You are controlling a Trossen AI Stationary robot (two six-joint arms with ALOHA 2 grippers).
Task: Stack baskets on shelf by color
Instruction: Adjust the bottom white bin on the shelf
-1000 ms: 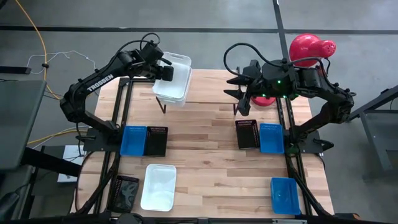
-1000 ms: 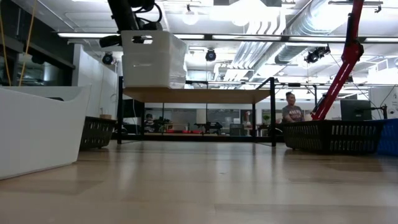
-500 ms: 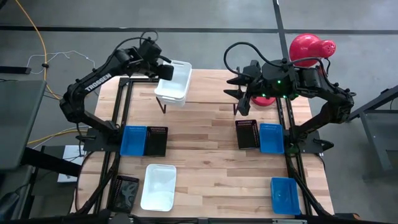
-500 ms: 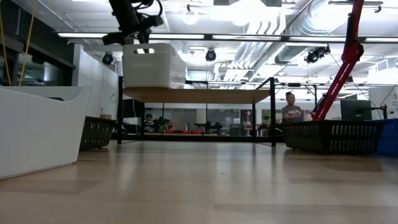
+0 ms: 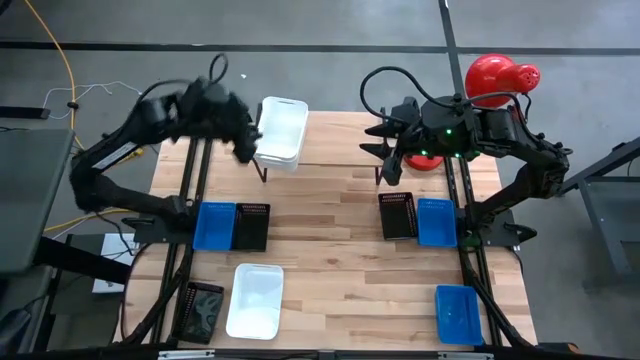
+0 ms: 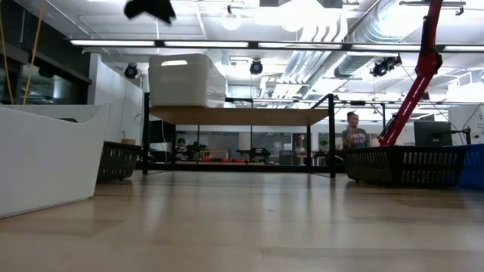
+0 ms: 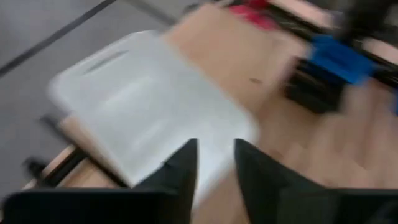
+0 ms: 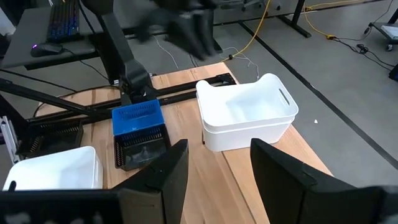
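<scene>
Two white baskets (image 5: pixel 281 132) sit nested one in the other on the left end of the shelf (image 5: pixel 335 140); they also show in the low view (image 6: pixel 187 79) and in the right wrist view (image 8: pixel 245 112). My left gripper (image 5: pixel 243 148) hangs blurred just left of them, raised, its fingers (image 7: pixel 186 168) a little apart with nothing between. My right gripper (image 5: pixel 382 158) waits open above the shelf's right end. More baskets stand on the table: blue (image 5: pixel 214 225) and black (image 5: pixel 251 226) at the left, black (image 5: pixel 397 215) and blue (image 5: pixel 436 221) at the right.
Near the front edge lie a white basket (image 5: pixel 255 300), a black one (image 5: pixel 203 308) and a blue one (image 5: pixel 458 314). A red object (image 5: pixel 495 75) sits beyond the far right corner. The middle of the shelf top and the table between the basket pairs are bare wood.
My left gripper has set the upper white basket down into the one on the shelf and let go of it. It has then drawn back fast, upward and toward the table's front edge, rolling as it went. The white stack stays on the shelf.
</scene>
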